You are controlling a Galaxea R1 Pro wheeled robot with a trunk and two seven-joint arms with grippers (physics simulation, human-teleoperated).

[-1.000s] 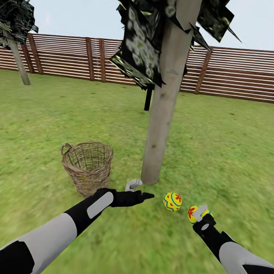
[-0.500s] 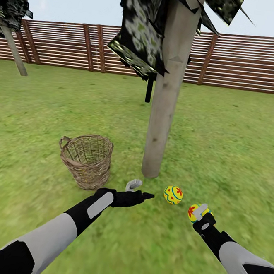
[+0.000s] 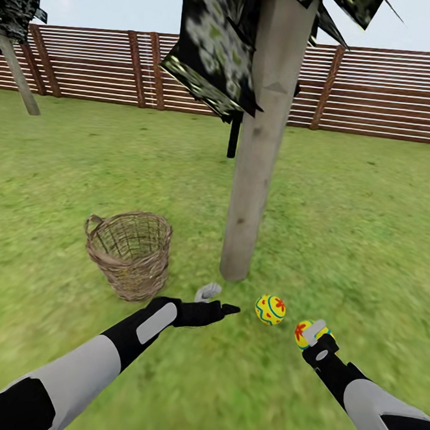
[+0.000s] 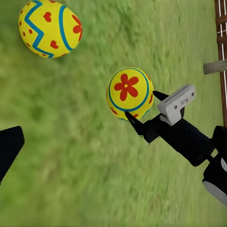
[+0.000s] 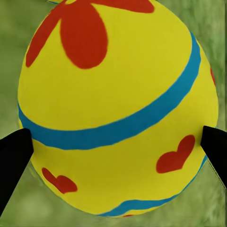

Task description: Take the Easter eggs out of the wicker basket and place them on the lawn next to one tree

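Beside the tree [image 3: 254,179], your right gripper [image 3: 311,334] sits low over the lawn [image 3: 369,241] with its two dark fingertips [image 5: 14,156] pressed against opposite sides of an egg [image 3: 303,333], so its jaws are clamped on that egg; from the head camera the gripper covers part of it. A second egg [image 3: 270,309] lies on the grass between your two grippers, near the trunk's foot. Your left gripper [image 3: 214,301] hovers just beside this egg, one finger pointing toward it and the other curled up behind; its jaws stand apart with nothing between them. The basket [image 3: 128,252] stands upright on the grass left of the trunk, and you cannot see through its weave whether an egg lies inside. Foliage is cut off at the upper edge. A slatted fence [image 3: 382,93] closes the garden behind.
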